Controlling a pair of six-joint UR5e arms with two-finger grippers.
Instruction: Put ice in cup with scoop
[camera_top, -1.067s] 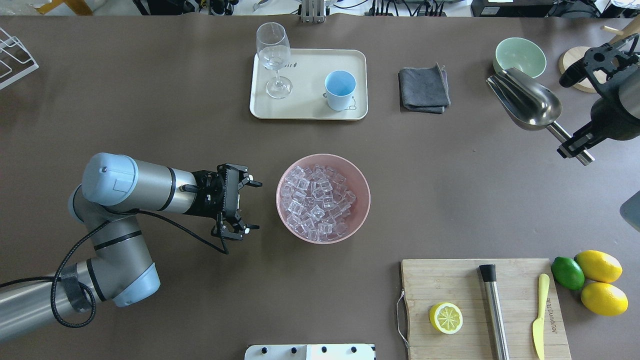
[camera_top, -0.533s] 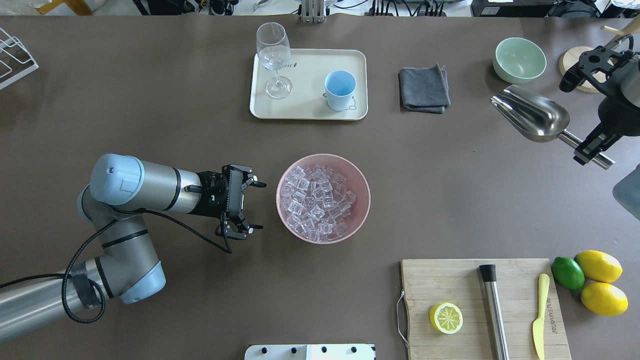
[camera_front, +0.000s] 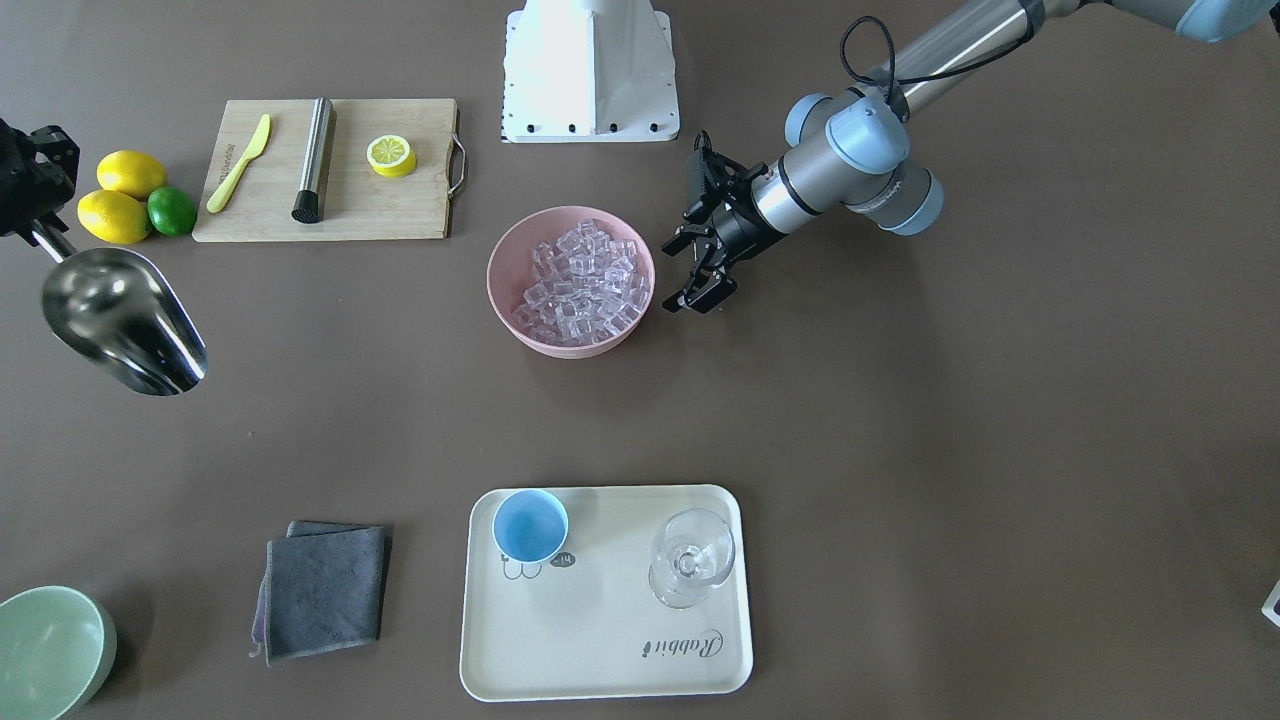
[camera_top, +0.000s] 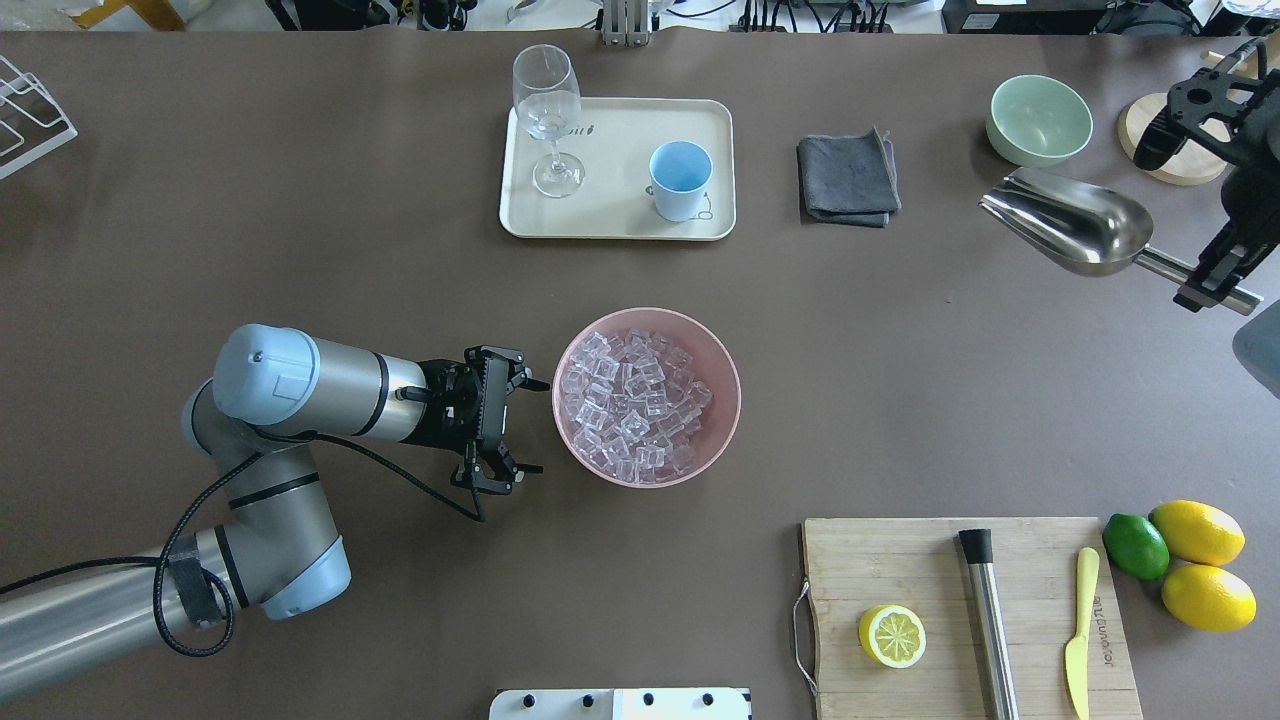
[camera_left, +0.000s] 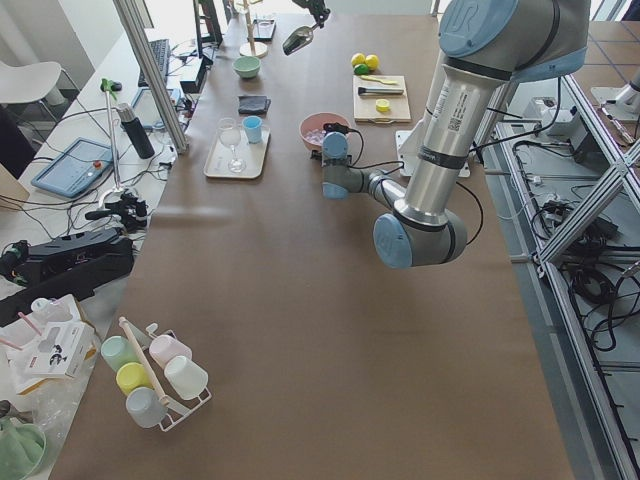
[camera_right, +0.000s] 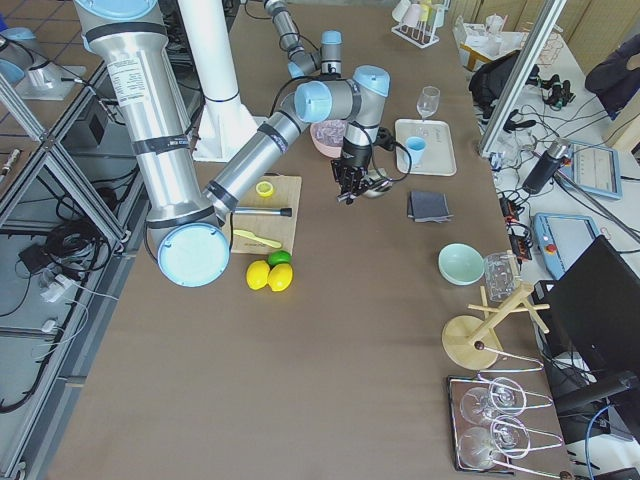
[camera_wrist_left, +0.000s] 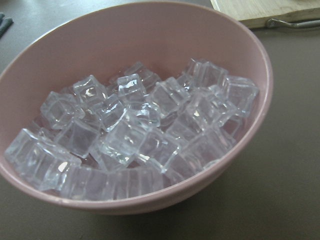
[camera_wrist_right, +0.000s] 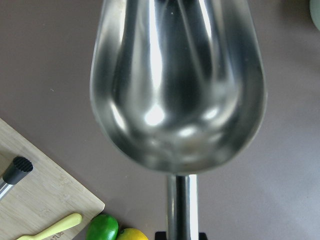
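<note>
One "Rabbit" tray (camera_top: 620, 232) is lying far from both grippers. One pink bowl (camera_top: 738, 395) is sitting just beside the left gripper (camera_top: 535, 427), which is spread wide and empty. The right gripper (camera_top: 1210, 287) is clamping one empty scoop (camera_top: 1075, 228) by its handle. One cup (camera_top: 680, 178) is standing on the tray; many ice cubes (camera_top: 632, 400) are filling the bowl.

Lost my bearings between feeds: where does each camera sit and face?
Front: across the table, facing the robot; base top, left tool right.
Overhead: behind the robot, looking down; left tool left, right tool right.
Left side: table end; left arm near.
Right side: other end; right arm near.
Left wrist: at bowl of ice; no body.
Right wrist: along the scoop; tool edge.
Front, overhead share cup on tray.
</note>
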